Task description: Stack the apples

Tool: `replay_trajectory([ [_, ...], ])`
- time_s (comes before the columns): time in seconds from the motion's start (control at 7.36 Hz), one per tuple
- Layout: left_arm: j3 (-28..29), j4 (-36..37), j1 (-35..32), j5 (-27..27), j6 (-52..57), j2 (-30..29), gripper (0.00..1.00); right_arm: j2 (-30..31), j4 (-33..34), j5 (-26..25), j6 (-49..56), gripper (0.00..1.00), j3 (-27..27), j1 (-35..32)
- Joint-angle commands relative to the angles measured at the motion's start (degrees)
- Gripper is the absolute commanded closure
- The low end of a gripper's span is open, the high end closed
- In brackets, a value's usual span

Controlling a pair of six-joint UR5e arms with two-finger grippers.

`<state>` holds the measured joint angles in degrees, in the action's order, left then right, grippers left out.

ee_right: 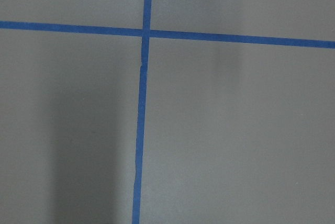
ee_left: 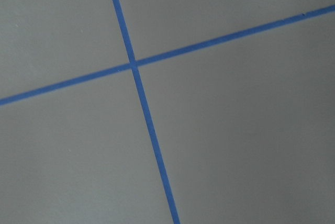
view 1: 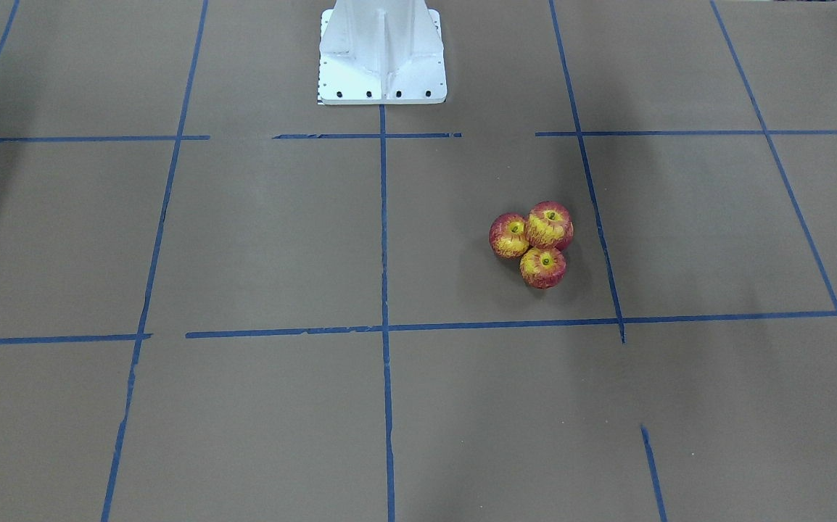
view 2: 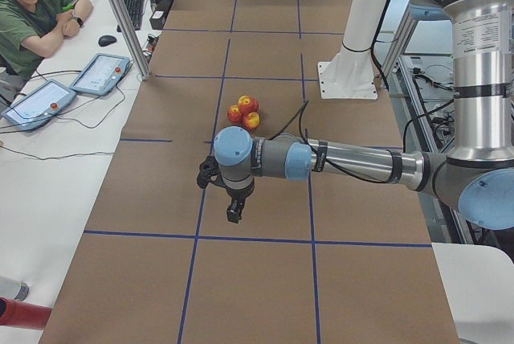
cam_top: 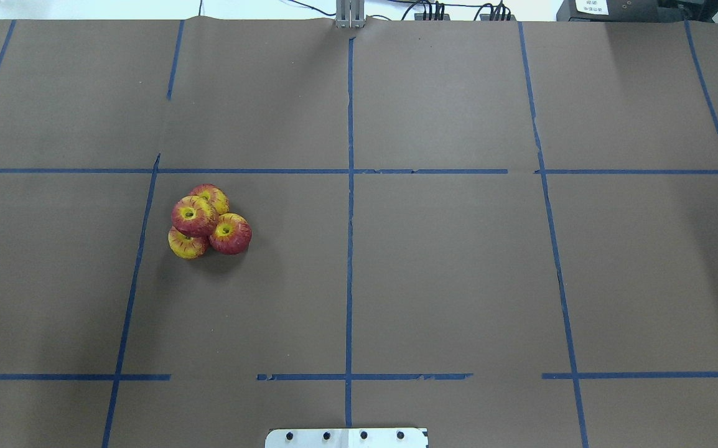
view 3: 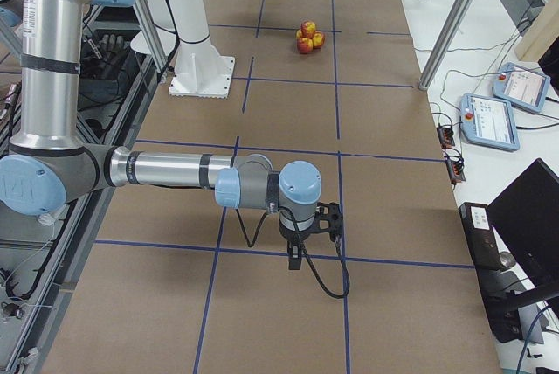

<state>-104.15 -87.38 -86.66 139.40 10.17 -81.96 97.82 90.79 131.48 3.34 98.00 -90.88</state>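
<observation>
Four red-and-yellow apples sit in a tight cluster on the brown table. In the overhead view one apple rests on top of three others. The front-facing view shows three of them, the raised one and two beside it. The cluster also shows in the left view and the right view. My left gripper hangs over the table well away from the apples, as does my right gripper. I cannot tell whether either is open or shut. Both wrist views show only brown paper and blue tape.
Blue tape lines grid the brown table. A white post stands at the middle of the robot's edge. A seated operator, tablets and metal posts are on the side benches.
</observation>
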Motion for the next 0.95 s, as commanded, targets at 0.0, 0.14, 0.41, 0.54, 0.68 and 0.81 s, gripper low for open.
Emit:
replay_trajectory([
  [0.0,0.6,-0.5,-0.3,0.9,0.6,0.1,0.00,0.0,0.0,0.0,0.0,0.00,0.0,0.0],
  [0.14,-0.3,-0.5,-2.4,0.9,0.6,0.0,0.00,0.0,0.0,0.0,0.0,0.00,0.0,0.0],
  [0.41,-1.0,-0.5,-3.6,1.1,0.4,-0.5,0.00,0.0,0.0,0.0,0.0,0.00,0.0,0.0],
  [0.54,-1.1,-0.6,-3.6,1.0,0.4,-0.8,0.00,0.0,0.0,0.0,0.0,0.00,0.0,0.0],
  [0.68,-0.9,-0.6,-3.6,0.9,0.4,-0.9,0.00,0.0,0.0,0.0,0.0,0.00,0.0,0.0],
  [0.81,-0.9,-0.5,-3.7,0.9,0.4,-0.8,0.00,0.0,0.0,0.0,0.0,0.00,0.0,0.0],
])
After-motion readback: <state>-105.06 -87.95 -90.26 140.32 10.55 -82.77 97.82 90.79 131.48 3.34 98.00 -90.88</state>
